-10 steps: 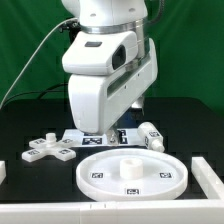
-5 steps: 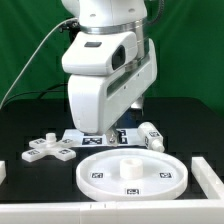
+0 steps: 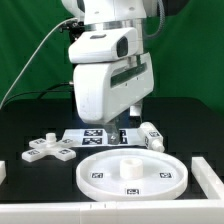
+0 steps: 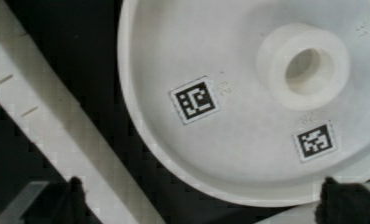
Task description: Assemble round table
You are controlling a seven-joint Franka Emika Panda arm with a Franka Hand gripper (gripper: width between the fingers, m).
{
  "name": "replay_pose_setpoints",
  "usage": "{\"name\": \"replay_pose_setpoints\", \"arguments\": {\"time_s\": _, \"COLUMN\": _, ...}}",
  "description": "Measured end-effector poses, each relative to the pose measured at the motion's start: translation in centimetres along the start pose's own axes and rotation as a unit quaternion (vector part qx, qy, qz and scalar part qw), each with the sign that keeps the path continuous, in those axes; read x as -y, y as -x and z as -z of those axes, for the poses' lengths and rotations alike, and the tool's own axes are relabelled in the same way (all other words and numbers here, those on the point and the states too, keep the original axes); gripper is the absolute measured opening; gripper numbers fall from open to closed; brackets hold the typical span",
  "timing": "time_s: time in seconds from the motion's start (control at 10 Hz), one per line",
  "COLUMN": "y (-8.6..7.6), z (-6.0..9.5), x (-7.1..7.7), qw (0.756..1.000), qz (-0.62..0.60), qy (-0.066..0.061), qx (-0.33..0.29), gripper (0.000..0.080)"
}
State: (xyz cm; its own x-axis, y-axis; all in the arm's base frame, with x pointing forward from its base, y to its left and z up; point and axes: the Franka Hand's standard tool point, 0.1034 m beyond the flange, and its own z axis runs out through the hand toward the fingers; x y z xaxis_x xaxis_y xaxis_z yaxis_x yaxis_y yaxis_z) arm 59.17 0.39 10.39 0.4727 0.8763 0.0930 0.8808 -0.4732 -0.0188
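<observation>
exterior view frontal, wrist view close over shared disc (image 3: 155, 170)

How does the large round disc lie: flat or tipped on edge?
Flat: the disc has its whole rim level, and its central hub points straight up.

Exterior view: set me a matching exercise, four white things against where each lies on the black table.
Things:
1. round disc
2. cross-shaped piece
3. short cylinder
4. marker board

Places:
A. at the exterior view's left
B. behind the disc, in the middle
C. nearest the camera
D. behind the disc, at the exterior view's right

Pairs: 1-C, 2-A, 3-D, 4-B.
</observation>
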Motion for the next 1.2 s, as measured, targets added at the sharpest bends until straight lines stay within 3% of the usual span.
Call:
{"name": "replay_pose_setpoints", "arguments": {"time_s": 0.3, "y": 0.1, "z": -0.2, "x": 0.1, "qw": 1.000, "qz": -0.001, "qy": 0.000, "qx": 0.001, "gripper": 0.0649}}
{"name": "replay_pose_setpoints", "arguments": {"time_s": 0.4, "y": 0.1, "z": -0.7, "x": 0.5, "qw": 1.000, "qz": -0.008, "qy": 0.008, "qx": -0.002, "gripper": 0.0649}}
{"name": "replay_pose_setpoints", "arguments": {"time_s": 0.7, "y": 0.5, "z": -3.4, "x": 2.8, "qw": 1.000, "qz": -0.019, "qy": 0.019, "qx": -0.002, "gripper": 0.0649}}
{"name": "replay_pose_setpoints", "arguments": {"time_s": 0.8, "y": 0.9, "z": -4.5, "x": 3.2, "qw": 1.000, "qz": -0.025, "qy": 0.016, "qx": 0.000, "gripper": 0.0649}}
{"name": "replay_pose_setpoints", "arguments": {"time_s": 1.2, "y": 0.8, "z": -4.4, "x": 3.1, "qw": 1.000, "qz": -0.026, "qy": 0.014, "qx": 0.000, "gripper": 0.0649}}
